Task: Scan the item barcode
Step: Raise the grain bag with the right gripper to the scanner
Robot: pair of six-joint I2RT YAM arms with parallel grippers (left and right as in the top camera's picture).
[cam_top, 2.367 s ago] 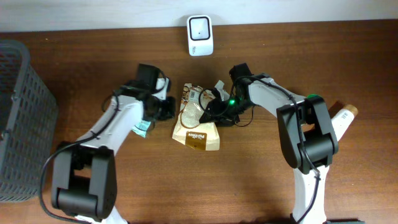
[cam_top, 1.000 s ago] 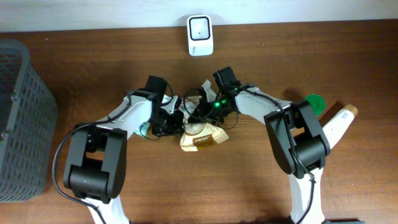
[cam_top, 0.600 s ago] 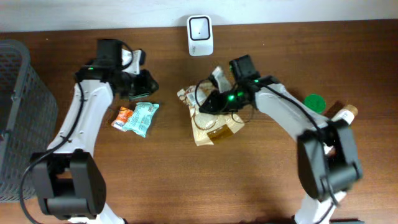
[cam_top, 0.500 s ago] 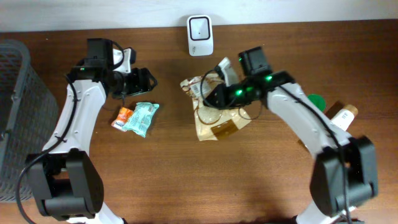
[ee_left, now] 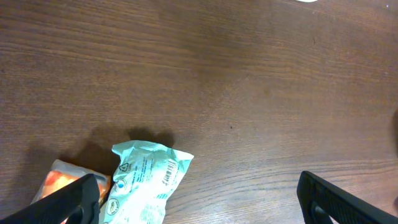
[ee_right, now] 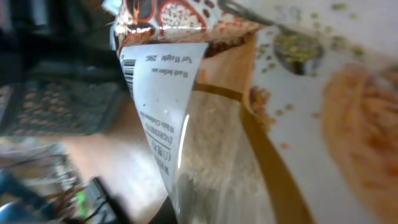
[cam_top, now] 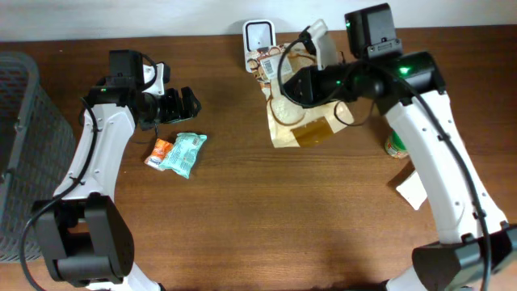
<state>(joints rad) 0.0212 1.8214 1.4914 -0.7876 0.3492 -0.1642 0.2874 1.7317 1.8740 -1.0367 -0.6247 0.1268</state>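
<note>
The item, a beige and brown porridge pouch [cam_top: 300,121], hangs tilted above the table with my right gripper [cam_top: 300,83] shut on its upper part. Its top corner overlaps the front of the white scanner [cam_top: 259,34] at the back edge. In the right wrist view the pouch [ee_right: 292,124] fills the middle and right of the frame, and its white label with a barcode [ee_right: 160,78] faces the camera; the fingers are mostly hidden behind it. My left gripper [cam_top: 181,105] stands open over bare wood, just above a teal packet [cam_top: 185,152]. Its black fingers [ee_left: 69,202] show at the bottom of the left wrist view.
An orange packet [cam_top: 160,150] lies against the teal packet [ee_left: 146,183] on its left side. A grey mesh basket [cam_top: 24,153] takes up the far left. A green lid [cam_top: 395,144] and a white object [cam_top: 412,190] lie partly under the right arm.
My left gripper let go, opened wide and drew back to the left. My right gripper lifted the pouch up and back toward the scanner.
</note>
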